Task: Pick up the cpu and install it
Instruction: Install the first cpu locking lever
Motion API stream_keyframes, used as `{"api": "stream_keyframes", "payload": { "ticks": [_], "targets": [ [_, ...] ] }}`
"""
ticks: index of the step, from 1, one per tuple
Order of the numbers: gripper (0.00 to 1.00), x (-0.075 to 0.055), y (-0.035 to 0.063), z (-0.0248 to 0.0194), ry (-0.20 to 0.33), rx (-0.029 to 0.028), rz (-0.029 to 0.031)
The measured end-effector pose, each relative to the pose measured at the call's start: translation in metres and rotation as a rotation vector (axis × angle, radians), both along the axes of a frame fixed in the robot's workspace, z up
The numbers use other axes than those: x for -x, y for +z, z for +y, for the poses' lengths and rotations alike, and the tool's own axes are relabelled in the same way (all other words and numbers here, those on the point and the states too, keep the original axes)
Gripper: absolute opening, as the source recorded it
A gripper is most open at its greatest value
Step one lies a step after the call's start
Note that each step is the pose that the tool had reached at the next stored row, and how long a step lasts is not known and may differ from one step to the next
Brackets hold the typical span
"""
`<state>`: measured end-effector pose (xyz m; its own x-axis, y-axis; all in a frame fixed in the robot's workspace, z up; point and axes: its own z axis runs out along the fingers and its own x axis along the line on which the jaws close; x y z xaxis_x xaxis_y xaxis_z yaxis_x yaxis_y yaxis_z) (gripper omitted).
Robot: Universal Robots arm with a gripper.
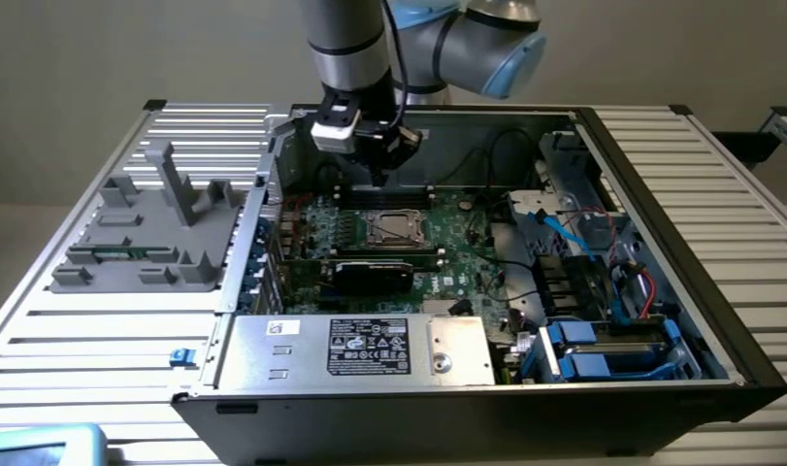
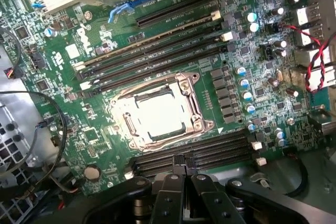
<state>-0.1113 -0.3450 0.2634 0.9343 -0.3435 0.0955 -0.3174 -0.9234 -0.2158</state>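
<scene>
Gripper point(image 1: 382, 178): black, two-fingered, hanging from the grey arm point(image 1: 354, 44) in the upper centre of the exterior view, inside the open computer case point(image 1: 704, 243). Its tip sits just above the memory slots point(image 1: 386, 194) at the far edge of the socket. In the wrist view the fingers point(image 2: 173, 174) are pressed together at the lower centre of the frame, clenched with nothing visible between them.

Chip point(image 2: 155, 114): bright, shiny square, lying inside the metal socket frame point(image 2: 197, 106) at the centre of the wrist view; glare hides its surface detail. In the exterior view the socket point(image 1: 395, 229) shows near the middle of the frame, just below the gripper. The gripper is close to the chip but apart from it.

Circuit board point(image 1: 471, 248): green, flat on the case floor, with long black slots on both sides of the socket.

Black card point(image 1: 374, 275): lies just below the socket in the exterior view.

Power supply box point(image 1: 354, 349): silver, labelled, lower centre of the exterior view.

Grey holder point(image 1: 147, 233): on the slatted table point(image 1: 95, 340), left of the case in the exterior view.
</scene>
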Motion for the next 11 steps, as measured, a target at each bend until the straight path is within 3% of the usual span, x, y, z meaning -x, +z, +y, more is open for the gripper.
{"api": "stream_keyframes", "payload": {
  "ticks": [7, 9, 11],
  "targets": [
    [0.11, 0.0, 0.0007, 0.0, 0.022, 0.0106, 0.0618],
    [0.11, -0.0011, 0.0036, -0.0001, 0.028, 0.0118, 0.0706],
    [0.11, -0.0038, 0.0081, -0.0006, 0.031, 0.012, 0.0759]
  ]
}}
